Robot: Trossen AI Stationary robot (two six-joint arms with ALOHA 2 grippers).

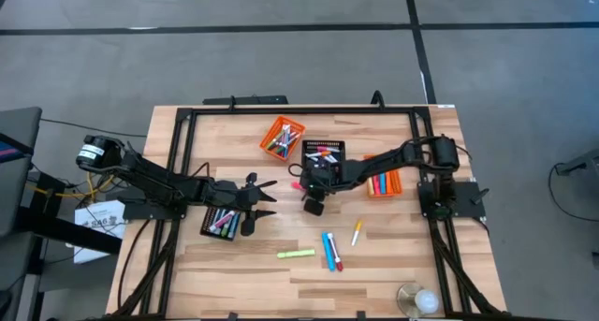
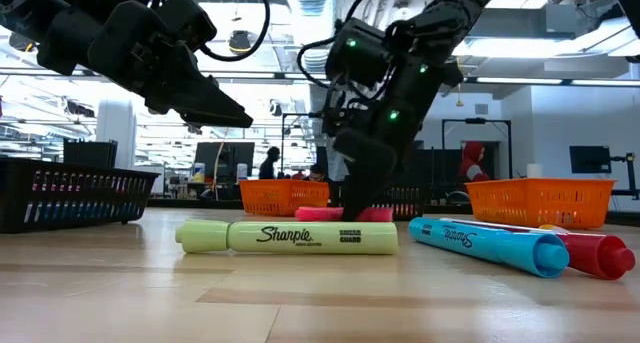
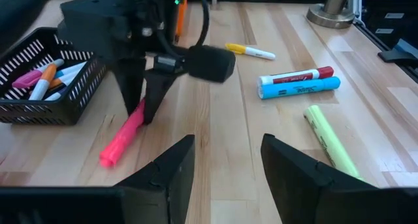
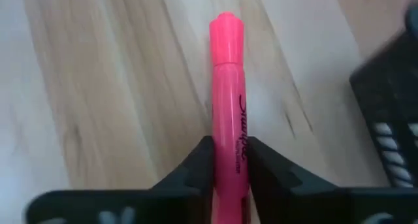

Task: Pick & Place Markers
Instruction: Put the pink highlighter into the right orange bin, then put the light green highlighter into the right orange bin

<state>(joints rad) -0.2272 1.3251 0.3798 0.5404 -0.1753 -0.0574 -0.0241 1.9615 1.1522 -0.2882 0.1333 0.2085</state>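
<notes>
Gripping the pink marker (image 4: 227, 106) well means a firm, centred squeeze before any lift. The right pincer (image 4: 228, 160) stands over it on the table (image 3: 222, 106), just in front of the black basket (image 1: 323, 153), fingers (image 4: 189, 165) pressed to both sides of the barrel, apparently clenched on it. A straight rise should avoid tipping; the marker seems to lie flat, though contact underneath is hard to judge. The left pincer (image 3: 222, 165) waits nearby, released.

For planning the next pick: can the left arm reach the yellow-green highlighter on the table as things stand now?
Probably yes. The left gripper is open, and the yellow-green highlighter lies alone on bare wood nearby; nothing stands between them.
</notes>
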